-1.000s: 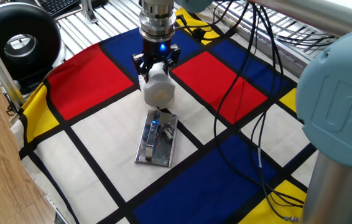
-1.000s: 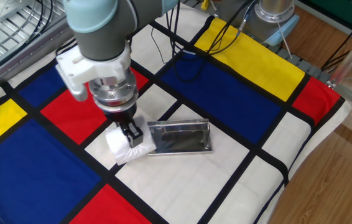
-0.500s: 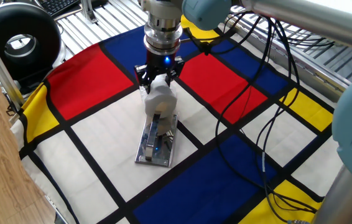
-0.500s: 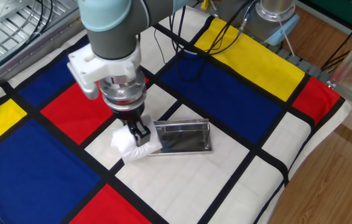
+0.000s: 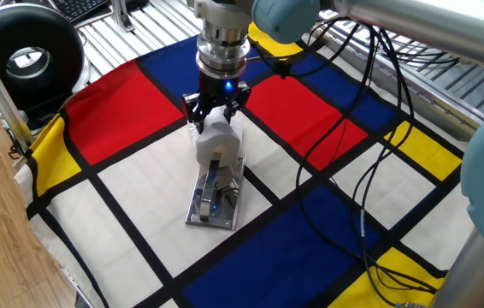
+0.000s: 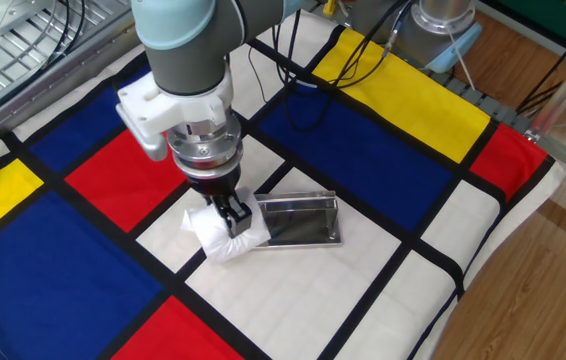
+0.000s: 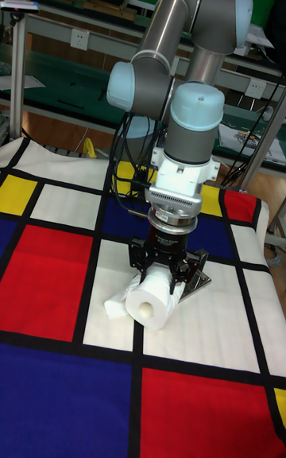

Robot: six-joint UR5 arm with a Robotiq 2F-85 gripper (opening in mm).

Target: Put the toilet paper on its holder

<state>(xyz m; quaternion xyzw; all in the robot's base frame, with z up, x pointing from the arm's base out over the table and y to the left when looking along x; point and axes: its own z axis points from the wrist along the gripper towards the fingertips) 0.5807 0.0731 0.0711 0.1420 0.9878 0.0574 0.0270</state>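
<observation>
1. The black two-finger pincer (image 5: 214,109) (image 6: 231,212) (image 7: 165,267) points down over the table and pinches the white, soft cylindrical roll of toilet paper (image 5: 215,139) (image 6: 225,234) (image 7: 152,300) between its fingers.
2. The roll lies on its side in the grip, and its open core faces the camera in the tall fixed view; a loose bit of white paper sticks out beside it on the cloth.
3. The roll sits at one short end of the flat, shiny chrome rectangular holder plate (image 5: 216,193) (image 6: 298,220) (image 7: 197,282), overlapping that end in both fixed views.
4. The holder lies flat on a white panel of the cloth, its bar arm (image 5: 215,173) running lengthwise towards the roll; whether the bar has entered the core cannot be told.
5. The table is covered by a cloth of red, blue, yellow and white blocks divided by black lines (image 5: 131,197) (image 6: 383,150) (image 7: 48,267).
6. Black cables (image 5: 370,154) trail from the arm over the cloth.
</observation>
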